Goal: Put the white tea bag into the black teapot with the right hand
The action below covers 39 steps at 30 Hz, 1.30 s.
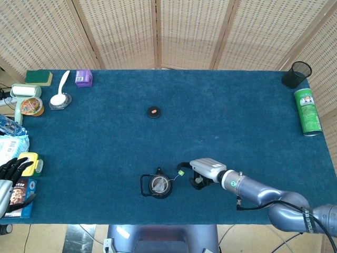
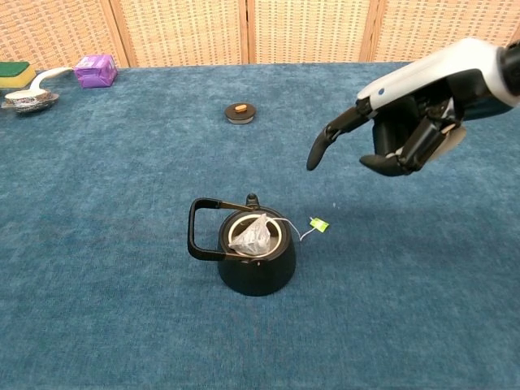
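Note:
The black teapot (image 2: pixel 248 256) (image 1: pixel 158 185) stands near the table's front edge, its handle to the left. The white tea bag (image 2: pixel 252 236) lies in its open mouth. The bag's string runs over the rim to a small green tag (image 2: pixel 319 225) (image 1: pixel 180 172) on the cloth beside the pot. My right hand (image 2: pixel 398 122) (image 1: pixel 202 171) hovers above and to the right of the pot, fingers spread, holding nothing. One finger reaches out toward the tag. My left hand (image 1: pixel 10 179) hovers at the table's left edge, fingers apart and holding nothing.
The round black teapot lid (image 2: pixel 239 112) (image 1: pixel 153 112) lies at mid-table. A purple box (image 2: pixel 96 70), a spoon in a dish (image 2: pixel 28 96) and a green sponge (image 1: pixel 39 77) sit far left. Snack packets (image 1: pixel 23 174) crowd the left edge. A green can (image 1: pixel 307 111) and black cup (image 1: pixel 296 74) stand far right.

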Available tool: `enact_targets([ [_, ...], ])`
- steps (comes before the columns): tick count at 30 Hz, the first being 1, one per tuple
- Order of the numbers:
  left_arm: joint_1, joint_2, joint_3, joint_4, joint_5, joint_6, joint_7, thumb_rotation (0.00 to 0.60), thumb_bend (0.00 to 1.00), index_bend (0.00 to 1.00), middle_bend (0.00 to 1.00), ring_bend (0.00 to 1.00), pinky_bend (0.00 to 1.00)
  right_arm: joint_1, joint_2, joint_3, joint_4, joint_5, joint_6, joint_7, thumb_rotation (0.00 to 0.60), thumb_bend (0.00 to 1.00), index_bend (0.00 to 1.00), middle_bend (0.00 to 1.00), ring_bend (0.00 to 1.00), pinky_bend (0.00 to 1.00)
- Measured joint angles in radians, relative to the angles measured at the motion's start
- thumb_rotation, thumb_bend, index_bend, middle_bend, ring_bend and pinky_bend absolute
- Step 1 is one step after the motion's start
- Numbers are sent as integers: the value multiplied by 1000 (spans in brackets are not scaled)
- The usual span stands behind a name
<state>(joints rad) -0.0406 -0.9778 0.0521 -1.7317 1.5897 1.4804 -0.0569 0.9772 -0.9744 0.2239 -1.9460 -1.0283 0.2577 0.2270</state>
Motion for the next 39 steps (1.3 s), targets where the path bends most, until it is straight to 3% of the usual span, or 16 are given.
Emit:
enact_targets([
  [8, -2, 2, -6, 2, -9, -4, -1, 600, 261, 138, 104, 0, 85, 36, -30, 1, 0, -32, -56, 8, 600, 741, 161, 1000, 1000, 1000],
  [16, -3, -3, -5, 9, -13, -9, -6, 600, 261, 133, 103, 0, 85, 111, -94, -37, 32, -23, -84, 3, 600, 741, 167, 1000, 1000, 1000],
  [39, 1, -8, -3, 42, -19, -12, -33, 600, 262, 130, 104, 0, 85, 257, -215, -173, 101, 104, 25, -40, 600, 740, 170, 1000, 1000, 1000],
])
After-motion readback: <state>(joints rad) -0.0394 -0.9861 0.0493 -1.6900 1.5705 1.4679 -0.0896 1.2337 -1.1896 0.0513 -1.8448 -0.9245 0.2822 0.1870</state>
